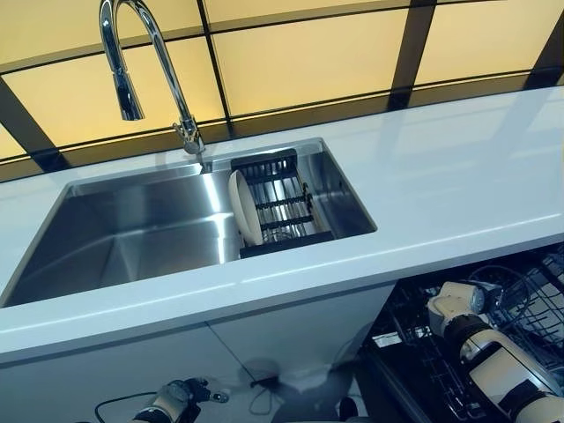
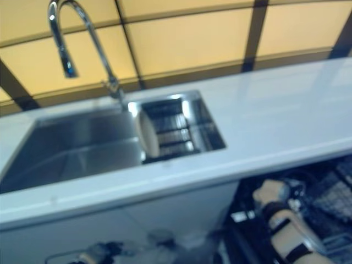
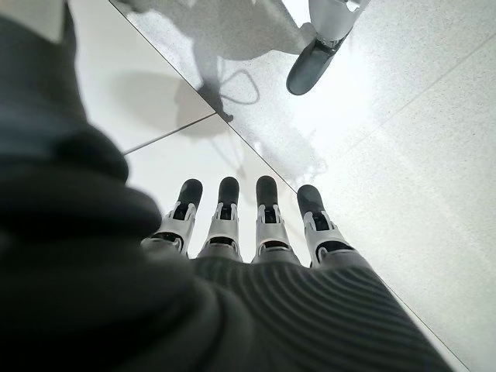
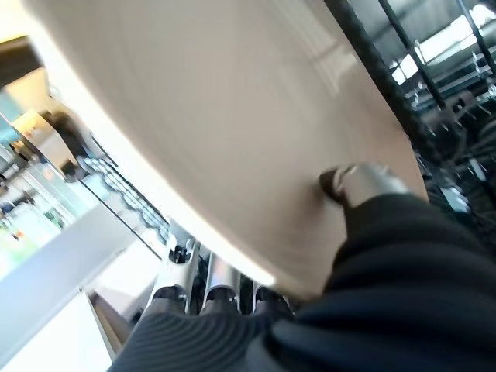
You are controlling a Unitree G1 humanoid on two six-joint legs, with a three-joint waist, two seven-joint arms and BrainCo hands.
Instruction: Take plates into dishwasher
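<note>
My right hand (image 4: 353, 183) is shut on a cream plate (image 4: 232, 116): the thumb presses one face and the fingers (image 4: 211, 288) lie behind the other. The plate is held next to the dark wires of the dishwasher rack (image 4: 434, 93). In the left eye view the right arm (image 1: 480, 348) shows, reaching down into the open dishwasher (image 1: 520, 300). Another cream plate (image 1: 244, 207) stands on edge in the black dish rack (image 1: 282, 207) in the sink. My left hand (image 3: 260, 225) hangs low with straight fingers and is empty; it also shows in the left eye view (image 1: 172, 404).
The steel sink (image 1: 132, 238) is set in a white counter (image 1: 458, 185), with a chrome tap (image 1: 145, 66) behind it. White cabinet fronts (image 1: 176, 361) are under the counter. The left wrist view looks at a pale floor (image 3: 403, 178).
</note>
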